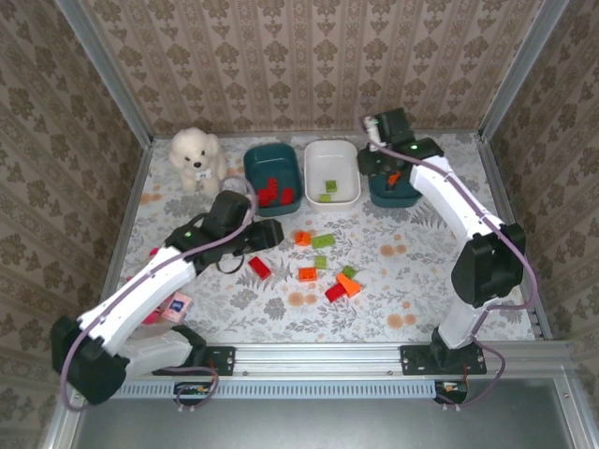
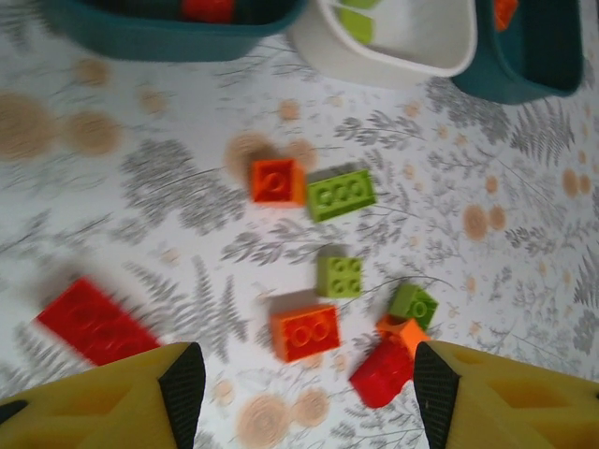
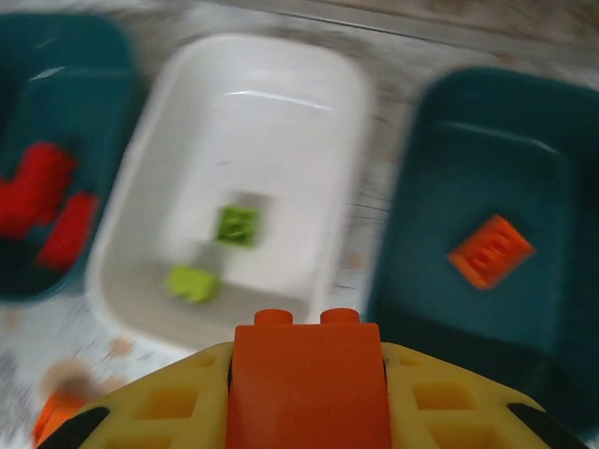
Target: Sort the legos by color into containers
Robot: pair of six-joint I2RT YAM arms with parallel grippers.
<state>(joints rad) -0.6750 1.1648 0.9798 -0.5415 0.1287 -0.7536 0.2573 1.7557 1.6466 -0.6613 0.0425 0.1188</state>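
My right gripper (image 1: 387, 174) is shut on an orange lego (image 3: 307, 383), held over the gap between the white tub (image 3: 262, 103) and the right teal tub (image 3: 487, 140). That teal tub holds an orange brick (image 3: 490, 250). Two green bricks (image 3: 237, 224) lie in the white tub, and red ones (image 3: 42, 201) in the left teal tub (image 1: 253, 161). My left gripper (image 2: 309, 383) hangs open above loose legos on the table: an orange brick (image 2: 305, 331), a red one (image 2: 382, 370), green ones (image 2: 340, 275) and a long red brick (image 2: 96, 323).
A white plush dog (image 1: 197, 157) sits at the back left beside the tubs. A pink toy (image 1: 173, 307) lies under the left arm near the front. Patterned walls close in the table on three sides.
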